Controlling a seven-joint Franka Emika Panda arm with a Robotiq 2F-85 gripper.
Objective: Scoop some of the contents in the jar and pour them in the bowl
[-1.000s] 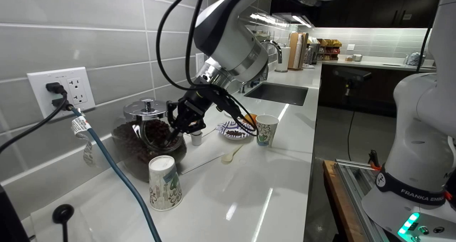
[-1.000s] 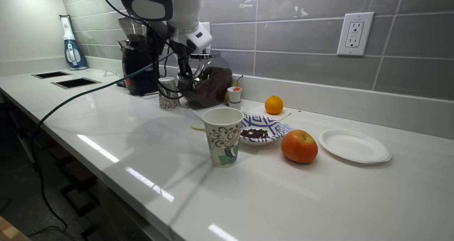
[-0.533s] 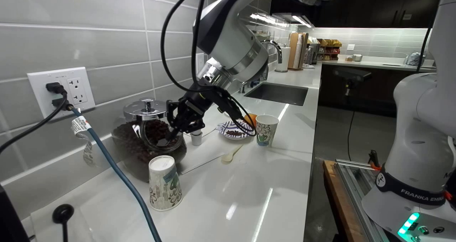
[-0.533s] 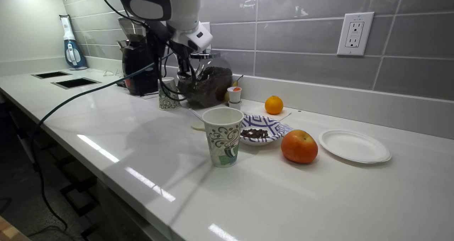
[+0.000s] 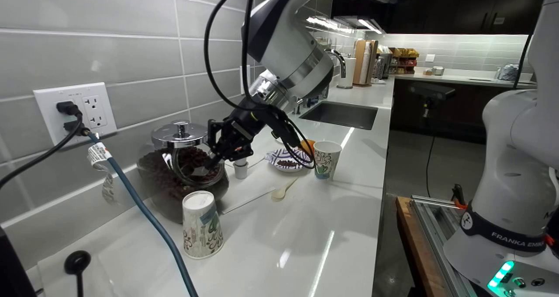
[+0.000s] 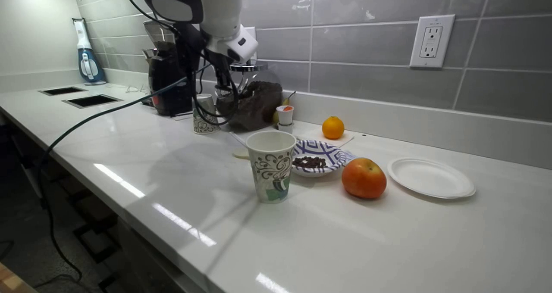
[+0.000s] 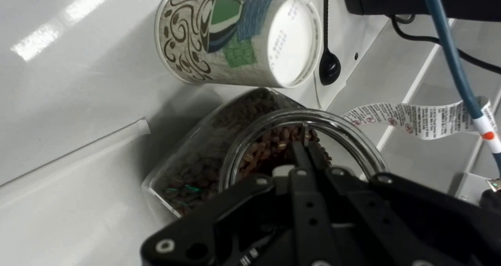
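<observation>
The jar (image 5: 159, 179) is a large clear glass jar of dark beans with a shiny lid on top and a round side opening. It also shows in an exterior view (image 6: 264, 105), and its opening's rim shows in the wrist view (image 7: 250, 130). My gripper (image 5: 212, 160) reaches into that opening. Its fingertips (image 7: 307, 146) are closed on a thin greyish scoop (image 5: 200, 171), seen edge-on in the wrist view (image 7: 305, 132). Whether beans lie on it cannot be told. The bowl (image 6: 330, 155) is shallow, white with a blue pattern, and holds some dark beans; it also shows beyond the gripper (image 5: 274, 158).
An upside-down paper cup (image 5: 201, 225) stands close beside the jar. An upright paper cup (image 6: 271, 170) stands by the bowl. Stacked small white cups (image 6: 285, 115), an orange (image 6: 333, 127), an apple (image 6: 364, 179), a plate (image 6: 431, 177) and a pale spoon (image 5: 281, 194) are nearby. A blue cable (image 5: 153, 220) crosses the counter.
My gripper has hardly moved. The scoop has tilted, and more of its grey face shows inside the jar. The bowl and cups have not moved.
</observation>
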